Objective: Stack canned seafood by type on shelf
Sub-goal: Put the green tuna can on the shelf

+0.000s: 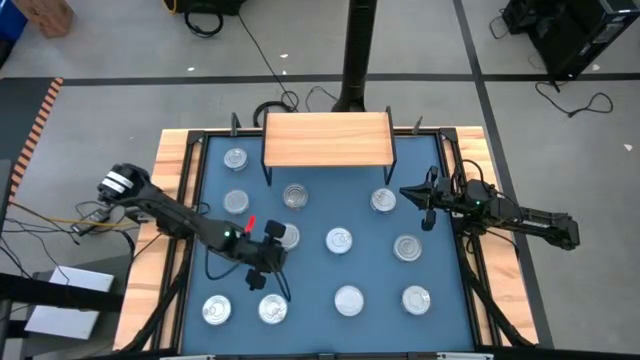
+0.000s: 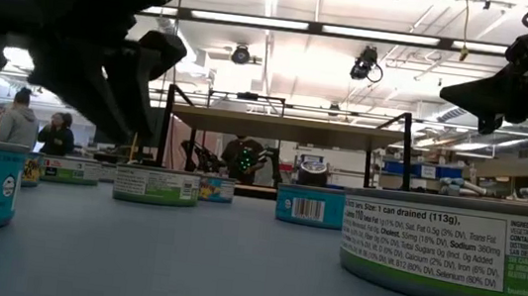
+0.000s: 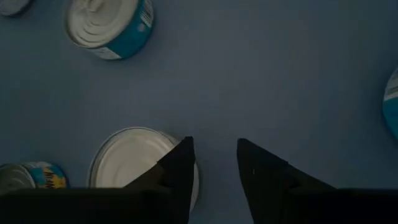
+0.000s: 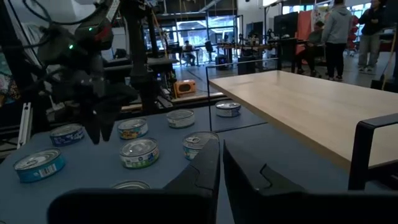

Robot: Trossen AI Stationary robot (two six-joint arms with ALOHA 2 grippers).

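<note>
**Blue mat, bare shelf, left gripper over the near-left tins**

Blue mat [image 1: 315, 285] fills the table, wood-edged, with the tins scattered across it and plenty of bare surface between them. Light-wood shelf [image 1: 327, 138] stands on black legs at the far edge, its board bare; nothing is stacked yet.

Left gripper [image 1: 270, 262] hangs over the near-left part of the mat, well short of the shelf. Its fingers [image 3: 179, 168] stand parted and hold nothing. In its wrist view a silver-topped tin [image 3: 134, 163] lies just beside one finger, outside the gap, so the jaws do not straddle it; a blue-labelled tin [image 3: 112, 26] lies well apart. Round tins have no long axis, so any approach angle serves. My judgement: the gripper must shift sideways over that tin before closing.

Right gripper [image 1: 425, 192] waits at the far right, fingers nearly together and empty, nearer the shelf than the left one, with a tin [image 1: 383, 201] just beside it.
</note>
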